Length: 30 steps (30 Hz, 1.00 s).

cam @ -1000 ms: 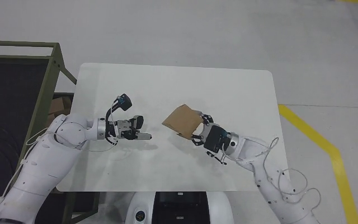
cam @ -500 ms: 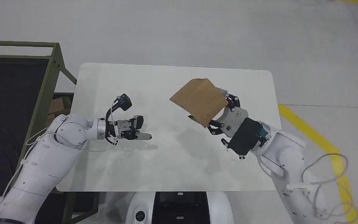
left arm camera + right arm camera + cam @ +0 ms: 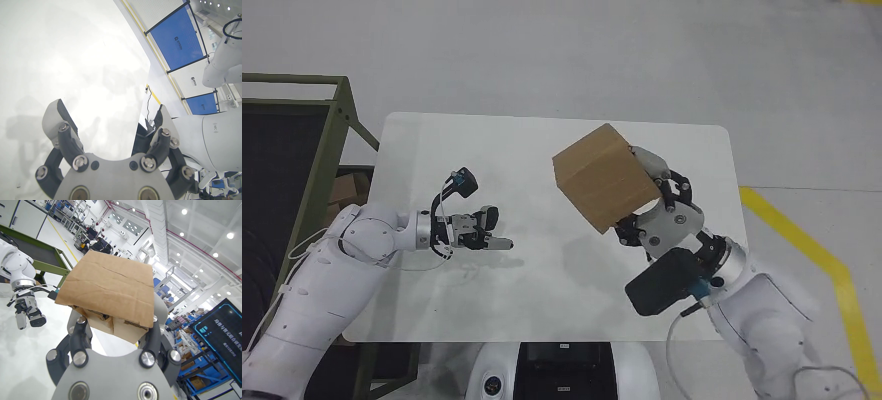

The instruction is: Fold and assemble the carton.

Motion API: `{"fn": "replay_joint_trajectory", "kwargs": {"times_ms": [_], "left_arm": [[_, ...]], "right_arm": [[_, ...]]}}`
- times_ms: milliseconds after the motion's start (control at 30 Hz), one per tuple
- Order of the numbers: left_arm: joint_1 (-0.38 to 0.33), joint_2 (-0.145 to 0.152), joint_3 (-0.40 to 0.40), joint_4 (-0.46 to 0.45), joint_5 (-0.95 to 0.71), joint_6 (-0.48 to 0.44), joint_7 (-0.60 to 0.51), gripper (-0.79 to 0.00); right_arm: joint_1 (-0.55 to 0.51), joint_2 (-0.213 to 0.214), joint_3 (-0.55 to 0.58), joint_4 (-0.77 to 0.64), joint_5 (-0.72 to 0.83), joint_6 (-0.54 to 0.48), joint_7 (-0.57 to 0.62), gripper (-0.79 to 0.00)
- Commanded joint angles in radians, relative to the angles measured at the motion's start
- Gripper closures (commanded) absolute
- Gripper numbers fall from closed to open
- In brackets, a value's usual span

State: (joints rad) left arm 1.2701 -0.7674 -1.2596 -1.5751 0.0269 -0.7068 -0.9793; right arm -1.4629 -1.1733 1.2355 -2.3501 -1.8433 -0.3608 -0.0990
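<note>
A brown cardboard carton point(image 3: 603, 176) is held up in the air over the right half of the white table point(image 3: 542, 150), tilted, in box shape. My right gripper point(image 3: 645, 195) is shut on the carton point(image 3: 111, 294), a finger on each side of its lower part, where the flap edges look torn and uneven. My left gripper point(image 3: 504, 242) rests low over the table's left half, well apart from the carton. Its fingers point(image 3: 62, 113) stand open with nothing between them. The right wrist view also shows the left gripper point(image 3: 30, 319) farther off.
A green metal rack point(image 3: 317, 120) with a dark shelf stands beside the table's left edge, with cardboard pieces point(image 3: 342, 190) below it. A yellow floor line point(image 3: 802, 245) runs past the right side. The table's near edge point(image 3: 143, 91) drops off beside the left gripper.
The right arm has lifted the carton off the table and turned it; it now shows as a raised box instead of a low flat shape. The left arm has not moved.
</note>
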Motion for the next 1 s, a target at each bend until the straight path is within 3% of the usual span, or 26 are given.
{"fn": "replay_joint_trajectory", "kwargs": {"times_ms": [0,200,433,700,967], "left_arm": [[0.000,0.000,0.000,0.000,0.000,0.000,0.000,-0.785],[0.000,0.000,0.000,0.000,0.000,0.000,0.000,-0.785],[0.000,0.000,0.000,0.000,0.000,0.000,0.000,-0.785],[0.000,0.000,0.000,0.000,0.000,0.000,0.000,-0.785],[0.000,0.000,0.000,0.000,0.000,0.000,0.000,-0.785]], "right_arm": [[-0.008,-0.001,-0.021,0.000,-0.065,0.040,-0.014,0.000],[-0.046,-0.003,-0.079,0.000,-0.206,0.146,-0.020,0.000],[-0.063,-0.004,-0.092,0.000,-0.215,0.159,-0.032,0.000],[-0.099,0.003,-0.019,0.000,-0.031,0.110,-0.180,0.000],[-0.194,0.009,0.085,0.000,0.133,0.147,-0.421,0.000]]}}
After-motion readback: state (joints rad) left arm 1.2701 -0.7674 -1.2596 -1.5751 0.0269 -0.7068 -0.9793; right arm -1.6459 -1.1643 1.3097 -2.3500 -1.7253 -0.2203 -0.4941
